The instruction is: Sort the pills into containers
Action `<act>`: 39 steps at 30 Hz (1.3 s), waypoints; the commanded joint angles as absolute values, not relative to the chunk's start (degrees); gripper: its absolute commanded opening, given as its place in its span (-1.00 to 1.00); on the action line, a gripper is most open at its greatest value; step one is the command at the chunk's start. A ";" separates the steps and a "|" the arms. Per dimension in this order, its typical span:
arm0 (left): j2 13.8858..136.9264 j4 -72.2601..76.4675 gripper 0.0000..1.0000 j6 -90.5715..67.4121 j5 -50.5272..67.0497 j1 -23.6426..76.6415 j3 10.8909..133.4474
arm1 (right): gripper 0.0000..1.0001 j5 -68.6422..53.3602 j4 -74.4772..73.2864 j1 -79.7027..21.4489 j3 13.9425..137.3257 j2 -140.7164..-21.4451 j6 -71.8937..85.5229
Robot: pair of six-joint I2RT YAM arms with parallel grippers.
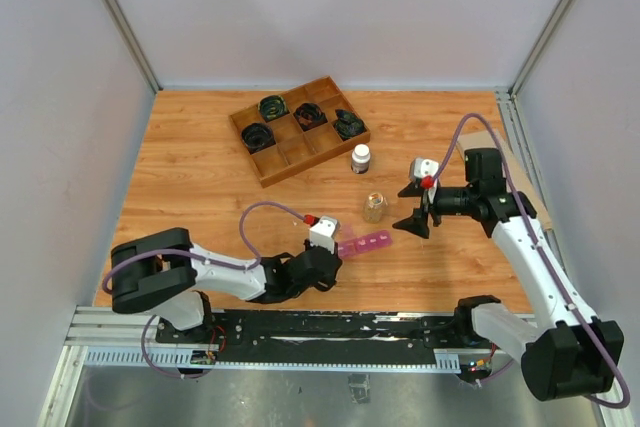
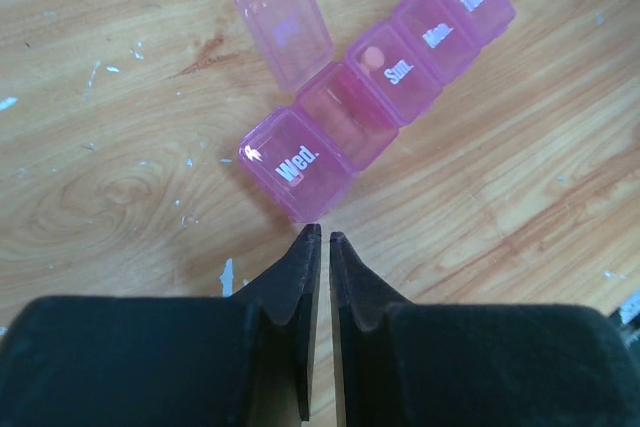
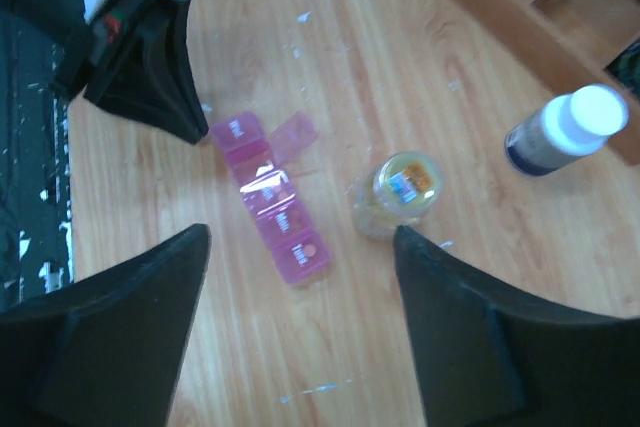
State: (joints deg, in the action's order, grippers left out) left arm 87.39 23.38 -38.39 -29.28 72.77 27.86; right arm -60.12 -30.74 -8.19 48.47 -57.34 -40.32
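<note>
The containers [image 2: 385, 82] are a pink translucent strip of day-marked compartments lying on the wood, and one lid [image 2: 285, 22] stands flipped open. A small round pill [image 2: 373, 55] shows through the lid marked Sun. More pills fill the small clear jar [image 3: 400, 187], which stands upright just behind the containers [image 1: 365, 244]. My left gripper [image 2: 325, 235] is shut with nothing in it, its tips right at the Wed. end of the strip. My right gripper [image 3: 302, 237] hangs open and empty above the containers [image 3: 270, 197] and the jar [image 1: 375, 207].
A white-capped bottle [image 1: 361, 158] stands behind the jar. Further back is a brown wooden divided tray [image 1: 298, 129] with black coiled items in several cells. Grey walls enclose the table on three sides.
</note>
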 commanded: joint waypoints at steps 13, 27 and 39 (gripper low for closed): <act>57.95 33.62 -0.02 -30.25 -11.21 68.81 12.74 | 0.97 -51.87 -44.44 -23.58 48.49 -74.74 -86.46; 51.27 41.54 -0.01 -31.14 -7.89 63.53 6.54 | 0.74 -33.28 -31.81 -32.48 49.32 -86.90 -71.72; 59.04 53.90 -0.31 -33.18 -3.49 61.69 5.66 | 0.31 -30.57 -30.32 -34.47 49.38 -89.56 -69.30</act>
